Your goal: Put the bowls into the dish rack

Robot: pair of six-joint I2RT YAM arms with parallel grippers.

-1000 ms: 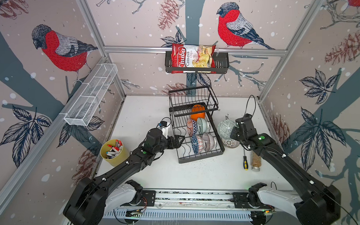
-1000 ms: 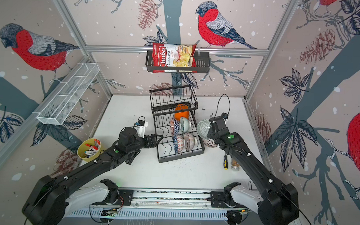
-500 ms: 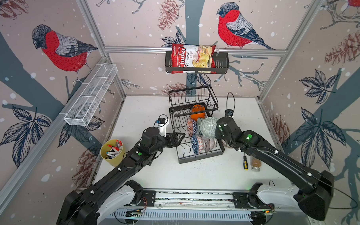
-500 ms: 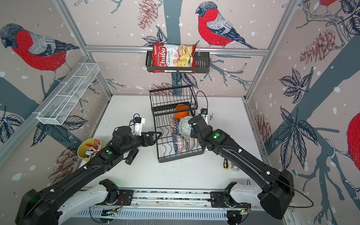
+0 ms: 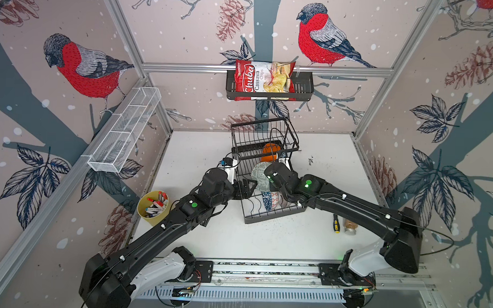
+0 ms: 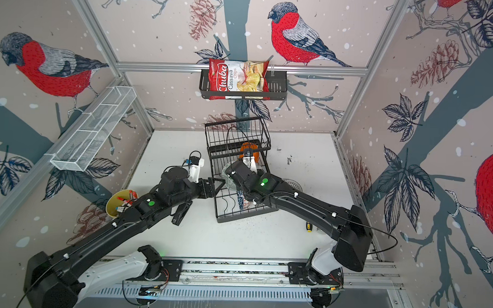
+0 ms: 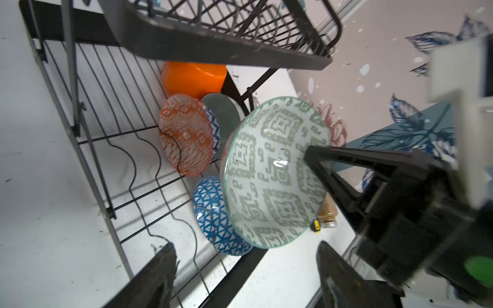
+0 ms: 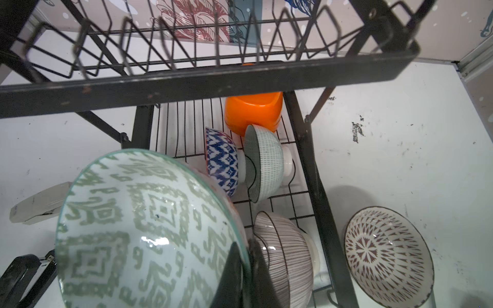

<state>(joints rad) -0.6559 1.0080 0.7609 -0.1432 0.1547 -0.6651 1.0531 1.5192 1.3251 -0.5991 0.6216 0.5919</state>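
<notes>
Clamping green-patterned bowl [image 8: 138,226], right gripper [image 8: 244,274], over dish rack [image 8: 313,165]

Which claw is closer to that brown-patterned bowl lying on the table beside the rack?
Right. The right claw holds a green-patterned bowl over the rack beside the brown-patterned bowl; the left claw is open at the rack's opposite side.

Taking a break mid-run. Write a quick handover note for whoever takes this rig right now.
Left gripper: open, empty, at the dish rack, left side.
Right gripper: shut on the green-patterned bowl, held tilted above the rack's lower tray.
Done: five bowls stand in the lower tray.
To do: set the held bowl down, then fetch the brown-patterned bowl from the table, right of the rack.
</notes>
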